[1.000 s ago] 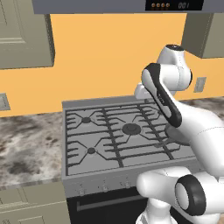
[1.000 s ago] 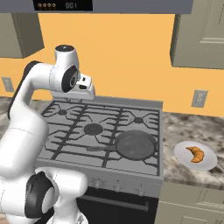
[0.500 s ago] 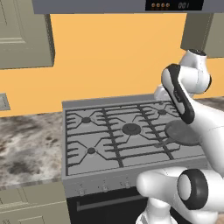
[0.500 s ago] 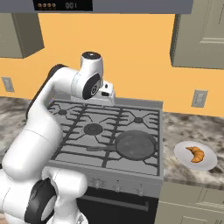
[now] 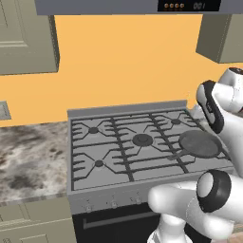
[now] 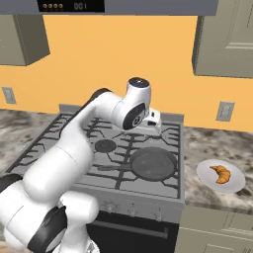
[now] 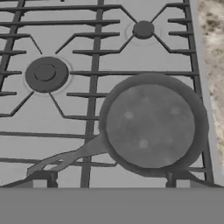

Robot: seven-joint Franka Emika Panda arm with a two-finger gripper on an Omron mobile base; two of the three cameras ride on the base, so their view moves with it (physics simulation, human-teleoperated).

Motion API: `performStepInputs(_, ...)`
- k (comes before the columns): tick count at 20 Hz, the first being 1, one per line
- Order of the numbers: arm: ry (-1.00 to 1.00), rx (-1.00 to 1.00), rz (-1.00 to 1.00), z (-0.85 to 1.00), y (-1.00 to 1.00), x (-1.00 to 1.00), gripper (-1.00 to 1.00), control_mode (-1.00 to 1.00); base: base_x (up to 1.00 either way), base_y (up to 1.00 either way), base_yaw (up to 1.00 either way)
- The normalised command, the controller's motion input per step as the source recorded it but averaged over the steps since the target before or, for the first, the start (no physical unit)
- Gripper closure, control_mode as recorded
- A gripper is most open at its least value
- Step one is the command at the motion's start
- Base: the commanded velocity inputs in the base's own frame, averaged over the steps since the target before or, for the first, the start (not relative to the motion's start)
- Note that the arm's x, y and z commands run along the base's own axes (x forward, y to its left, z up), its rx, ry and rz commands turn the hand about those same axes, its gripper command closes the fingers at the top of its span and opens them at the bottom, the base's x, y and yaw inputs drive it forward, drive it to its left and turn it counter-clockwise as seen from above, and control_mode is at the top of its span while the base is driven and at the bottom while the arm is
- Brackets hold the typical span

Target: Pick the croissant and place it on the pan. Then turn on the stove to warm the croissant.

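The croissant [image 6: 221, 173], small and golden brown, lies on a white plate [image 6: 236, 184] on the counter to the right of the stove [image 6: 79, 143]. The dark grey pan [image 6: 152, 163] rests on the stove's front right burner, its handle pointing left. My gripper [image 6: 149, 126] hangs high above the front of the stove, by the pan's near side and well left of the croissant. In the hand view the pan [image 7: 151, 124] lies below, and the two fingertips [image 7: 39, 181] stand far apart at the bottom: the gripper [image 7: 108, 183] is open and holds nothing.
Small knobs [image 6: 131, 211] line the stove's front edge above the dark oven door. Speckled counter runs on both sides of the stove [image 5: 118, 152]. Wall cabinets and a range hood hang overhead, and an outlet [image 6: 225, 111] sits on the orange wall.
The arm has swung right, high over the stove, to above the pan's near side. Croissant and pan have not moved.
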Motion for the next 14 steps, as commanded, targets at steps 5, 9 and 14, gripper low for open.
performStepInputs(5,0.13,0.00,-0.11,-0.12,-1.00,0.37,-1.00,-1.00,0.00,0.00,0.00)
performStepInputs(9,0.15,0.00,-0.12,-0.13,-1.00,0.34,-1.00,-1.00,0.00,0.00,0.00)
performStepInputs(14,0.11,0.00,-0.12,-0.11,-1.00,0.12,-1.00,-1.00,0.00,0.00,0.00)
